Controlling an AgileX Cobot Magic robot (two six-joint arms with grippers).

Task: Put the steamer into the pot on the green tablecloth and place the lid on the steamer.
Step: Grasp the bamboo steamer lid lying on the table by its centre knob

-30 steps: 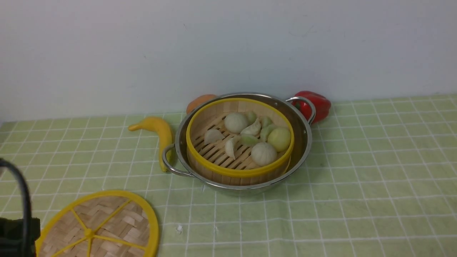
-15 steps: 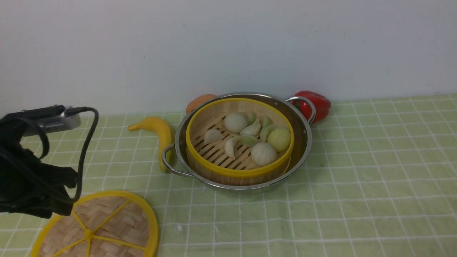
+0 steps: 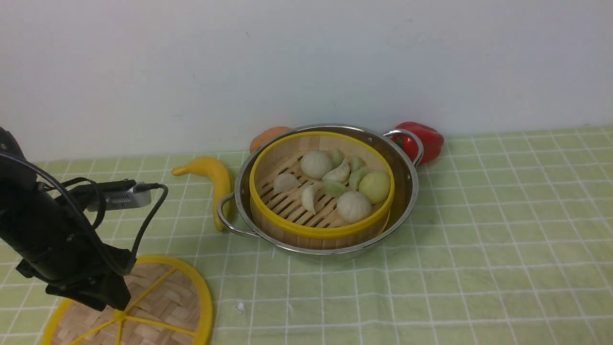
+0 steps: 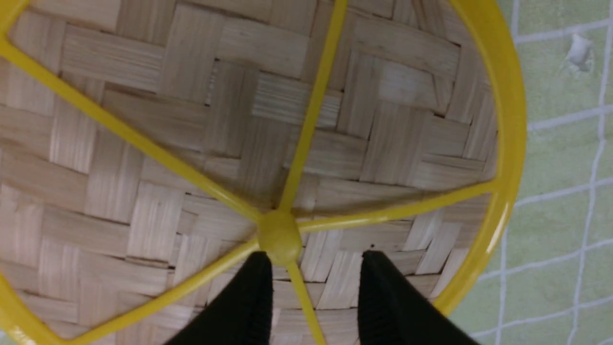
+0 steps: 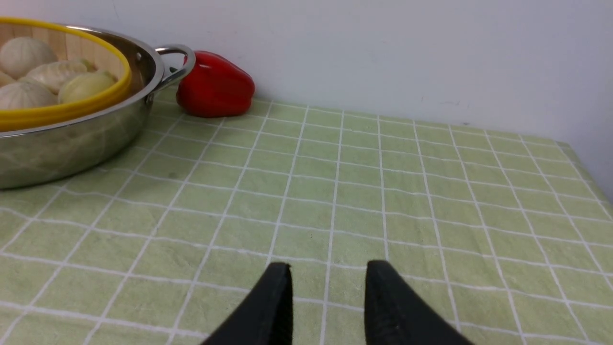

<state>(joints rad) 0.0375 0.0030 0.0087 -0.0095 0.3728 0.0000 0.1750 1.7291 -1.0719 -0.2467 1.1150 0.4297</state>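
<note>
The left jaws hang spread over the lid (image 4: 335,143), straddling a yellow spoke (image 4: 298,297) beside its hub (image 4: 279,237); light, stiff and flat, it probably lifts best by that spoke. Well beyond them the steamer (image 3: 292,206) already sits in the pot (image 3: 404,191) on the tablecloth (image 3: 479,239), while the right jaws stand spread and empty off to its right.

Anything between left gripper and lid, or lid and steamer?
Nothing visible. Left gripper is open right over the lid, fingertips beside its hub. Between lid and steamer: bare green tablecloth; banana lies flat beside the pot, near that path.
</note>
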